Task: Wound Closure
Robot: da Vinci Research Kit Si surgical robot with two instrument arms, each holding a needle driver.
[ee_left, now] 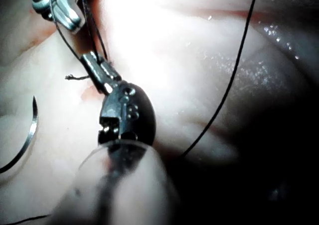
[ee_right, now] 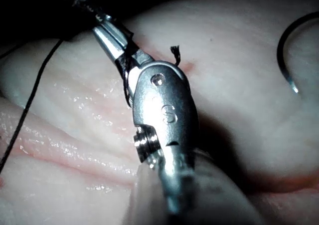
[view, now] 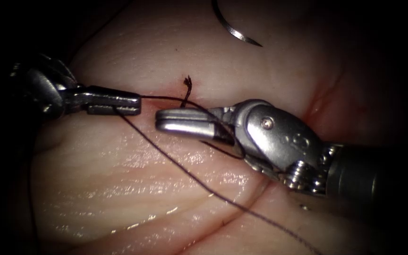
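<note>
In the endoscope view the left gripper [view: 131, 101] reaches in from nine o'clock, its jaws closed on the dark thread [view: 175, 163] right at their tip. From that grip one strand runs toward three o'clock, past the reddened spot on the tissue [view: 133, 189], where a short frayed cut end of thread [view: 188, 84] stands up, to the right gripper's jaws. A second, longer strand leaves the same jaws and trails away toward five o'clock across the pale, wet tissue, ending near the frame's edge.

The right gripper [view: 159, 120] comes in from three to four o'clock. Its jaws lie pressed together, pointing at nine o'clock, their tip near the left gripper's tip but apart from it. Thread is looped around these closed jaws close to the wrist; whether any of it is pinched between them cannot be told.

The curved needle [view: 234, 29] lies free on the tissue at twelve o'clock, well apart from both tools, held by neither and not in the tissue; its point faces four o'clock.

In the left wrist view the left gripper [ee_left: 92, 60] holds the thread [ee_left: 234, 75] at its tip, with the cut end [ee_left: 75, 77] just beside it, the right gripper [ee_left: 65, 13] beyond, and the needle [ee_left: 27, 140] lying loose on the tissue [ee_left: 174, 60].

In the right wrist view the right gripper [ee_right: 112, 35] carries wraps of thread [ee_right: 30, 95] around its jaws, the frayed end [ee_right: 175, 53] stands close by, and the needle [ee_right: 286, 55] rests on the tissue [ee_right: 239, 110] apart from it.
</note>
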